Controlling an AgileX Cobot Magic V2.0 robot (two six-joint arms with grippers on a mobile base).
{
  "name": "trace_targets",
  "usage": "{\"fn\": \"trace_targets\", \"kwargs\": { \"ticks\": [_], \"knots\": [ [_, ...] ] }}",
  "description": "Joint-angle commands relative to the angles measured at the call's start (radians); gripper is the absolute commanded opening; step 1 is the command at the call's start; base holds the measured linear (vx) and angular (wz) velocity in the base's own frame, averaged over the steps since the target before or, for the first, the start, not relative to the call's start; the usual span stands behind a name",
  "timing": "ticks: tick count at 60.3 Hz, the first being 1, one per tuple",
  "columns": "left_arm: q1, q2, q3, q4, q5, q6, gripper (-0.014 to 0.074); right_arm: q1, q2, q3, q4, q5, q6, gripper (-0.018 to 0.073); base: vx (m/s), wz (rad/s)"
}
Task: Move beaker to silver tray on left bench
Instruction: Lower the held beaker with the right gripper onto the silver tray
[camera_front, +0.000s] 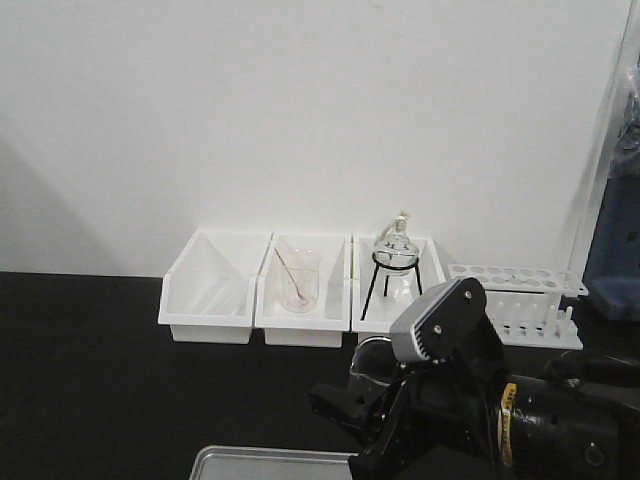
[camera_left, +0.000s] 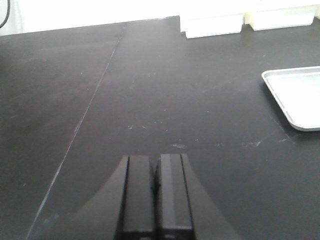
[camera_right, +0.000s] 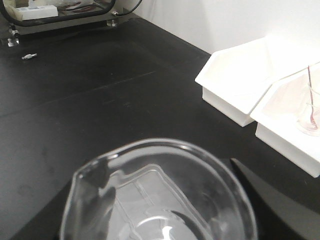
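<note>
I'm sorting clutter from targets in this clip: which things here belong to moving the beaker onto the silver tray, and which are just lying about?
Part of the job:
beaker
silver tray
left bench

Just lying about:
white bins
beaker with rod
flask on tripod
test-tube rack

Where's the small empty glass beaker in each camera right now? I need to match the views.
Front view: the small clear glass beaker sits lower centre, mostly hidden, only part of its rim showing.
Left wrist view: not in it.
Right wrist view: it fills the bottom centre, seen from above.
Shared landmark: the leftmost deep white plastic bin shows in all three.
</note>
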Motion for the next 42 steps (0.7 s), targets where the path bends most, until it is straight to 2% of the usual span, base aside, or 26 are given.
{"fn": "trace_targets", "kwargs": {
  "ticks": [1, 12, 18, 24, 32, 38, 42],
  "knots": [
    [-0.005, -0.008, 0.020, -0.003, -0.075, -0.001, 0.0001, -0.003, -0.034, -0.030, 0.035, -0.033, 0.004, -0.0011, 0.00, 0.00],
    [-0.005, -0.008, 0.020, -0.003, -0.075, -0.001, 0.0001, -0.003, -0.022, -0.031, 0.043, -0.024, 0.001, -0.0011, 0.00, 0.00],
    [-0.005, -0.008, 0.020, -0.003, -0.075, -0.001, 0.0001, -0.003, 0.020, -0.033, 0.048, 0.021, -0.041, -0.0011, 0.00, -0.01],
    [-0.005, -0.008, 0.020, -0.003, -0.075, -0.001, 0.0001, -0.003, 0.101, -0.049, 0.116, 0.029, -0.103, -0.0011, 0.00, 0.00],
    [-0.005, -0.008, 0.020, -0.003, -0.075, -0.001, 0.0001, -0.003, 0.246, -0.123, 0.224, -0.052, -0.240, -0.0011, 0.00, 0.00],
    [-0.005, -0.008, 0.020, -0.003, -0.075, -0.001, 0.0001, -0.003, 0.353, -0.184, 0.255, -0.113, -0.330, -0.0011, 0.00, 0.00],
    [-0.005, -0.008, 0.020, -0.003, -0.075, -0.001, 0.0001, -0.003, 0.419, -0.216, 0.255, -0.145, -0.347, -0.0011, 0.00, 0.00]
  ]
}}
